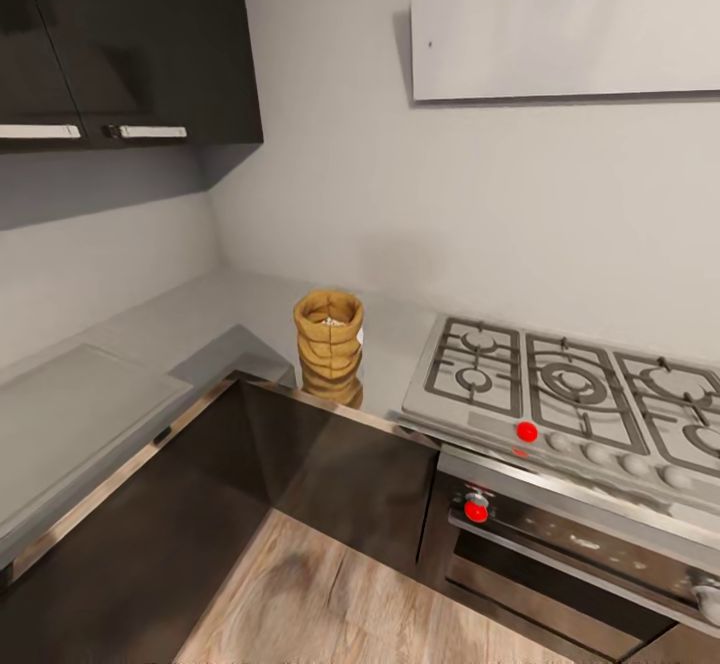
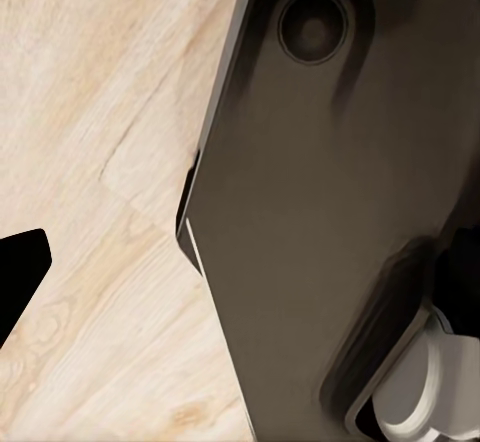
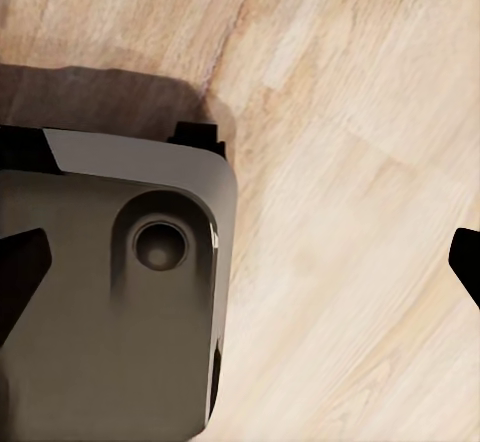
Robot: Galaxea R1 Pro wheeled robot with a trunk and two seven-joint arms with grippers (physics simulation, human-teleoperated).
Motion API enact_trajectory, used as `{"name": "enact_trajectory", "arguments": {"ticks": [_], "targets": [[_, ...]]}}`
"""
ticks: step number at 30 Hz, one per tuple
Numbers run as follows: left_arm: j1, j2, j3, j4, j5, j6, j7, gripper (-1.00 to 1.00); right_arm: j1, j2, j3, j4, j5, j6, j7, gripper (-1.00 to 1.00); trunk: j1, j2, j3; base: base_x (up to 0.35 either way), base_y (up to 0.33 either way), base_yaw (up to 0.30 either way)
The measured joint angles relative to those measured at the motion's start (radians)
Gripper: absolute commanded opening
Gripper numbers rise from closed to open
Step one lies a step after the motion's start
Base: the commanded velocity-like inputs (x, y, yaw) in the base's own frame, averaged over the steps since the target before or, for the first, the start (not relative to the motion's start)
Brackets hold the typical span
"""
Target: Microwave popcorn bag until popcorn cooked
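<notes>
The setting is a domestic kitchen. A steel gas hob (image 1: 570,389) with red-marked knobs occupies the right of the head view, with a black oven (image 1: 570,554) beneath it and a flat white hood (image 1: 565,19) on the pale grey wall above. Dark glossy wall cabinets (image 1: 120,44) fill the upper left. An L-shaped light-grey countertop (image 1: 120,384) runs from the left edge to the centre above dark base units, over a wood-plank floor (image 1: 330,604).

We see pale grey walls (image 1: 330,174) w/ dark glossy upper cabinets (image 1: 130,39) at left, flat white hood (image 1: 565,19) on the right, light wood-plank floor (image 1: 330,604) below, soft even light.
</notes>
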Motion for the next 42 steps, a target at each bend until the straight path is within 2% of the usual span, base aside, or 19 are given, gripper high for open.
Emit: {"name": "enact_trajectory", "arguments": {"ticks": [17,22,24,25,26,27,28,31,35,37,39,41,42], "targets": [[0.0,-0.001,-0.001,0.001,-0.001,0.0,0.0,1.0,0.0,-0.001,-0.001,-0.001,0.005,0.003,0.0,1.0,0.0,0.0,-0.002,0.0,0.0,0.0],[0.0,-0.001,-0.001,0.002,-0.006,0.0,0.0,1.0,0.0,0.01,-0.004,-0.008,0.009,-0.002,0.005,1.0,0.0,0.0,-0.002,0.0,0.0,0.0],[0.0,-0.002,-0.001,0.001,-0.008,0.0,0.0,1.0,-0.001,0.028,-0.003,-0.014,0.01,-0.003,0.012,1.0,0.0,0.0,-0.002,0.0,0.0,0.0],[0.0,-0.002,-0.001,0.001,-0.008,0.0,0.0,1.0,-0.001,0.06,-0.002,-0.02,0.012,-0.002,0.013,1.0,0.0,0.0,-0.002,0.0,0.0,0.0],[0.0,-0.002,-0.001,0.001,-0.008,-0.001,0.0,1.0,-0.001,0.104,0.0,-0.048,0.014,0.003,0.014,1.0,0.0,0.0,-0.002,0.0,0.0,0.0],[0.0,-0.002,-0.001,0.001,-0.008,-0.001,0.001,1.0,-0.001,0.127,0.0,-0.072,0.015,0.006,0.014,1.0,0.0,0.0,-0.002,0.0,0.0,0.0],[0.0,-0.002,-0.002,0.001,-0.008,-0.001,0.001,1.0,-0.001,0.146,0.003,-0.11,0.018,0.009,0.014,1.0,0.0,0.0,-0.002,0.0,0.0,0.0],[0.0,-0.001,-0.002,0.0,-0.008,-0.001,0.002,1.0,-0.001,0.166,0.037,-0.207,0.054,0.042,0.013,1.0,0.0,0.0,-0.002,0.0,0.0,0.0],[0.0,-0.001,0.001,0.0,-0.002,-0.001,0.002,1.0,-0.002,0.192,0.059,-0.48,0.071,0.253,0.028,1.0,0.0,0.0,-0.002,0.0,0.0,0.0],[0.0,-0.001,0.001,0.0,-0.001,-0.001,0.002,1.0,-0.002,0.201,0.062,-0.67,0.072,0.409,0.095,1.0,0.0,0.0,-0.002,0.0,0.0,0.0],[0.0,-0.001,0.001,0.0,0.0,-0.001,0.002,1.0,-0.002,0.222,0.071,-0.843,0.072,0.548,0.145,1.0,0.0,0.0,-0.002,0.0,0.0,0.0],[0.0,-0.001,0.002,0.0,0.001,-0.001,0.002,1.0,-0.002,0.236,0.116,-1.05,0.071,0.7,0.171,1.0,0.0,0.0,-0.002,0.0,0.0,0.0],[0.0,-0.001,0.002,0.0,0.001,-0.001,0.002,1.0,-0.002,0.238,0.136,-1.115,0.07,0.742,0.177,1.0,0.0,0.0,-0.002,0.0,0.0,0.0]]}}
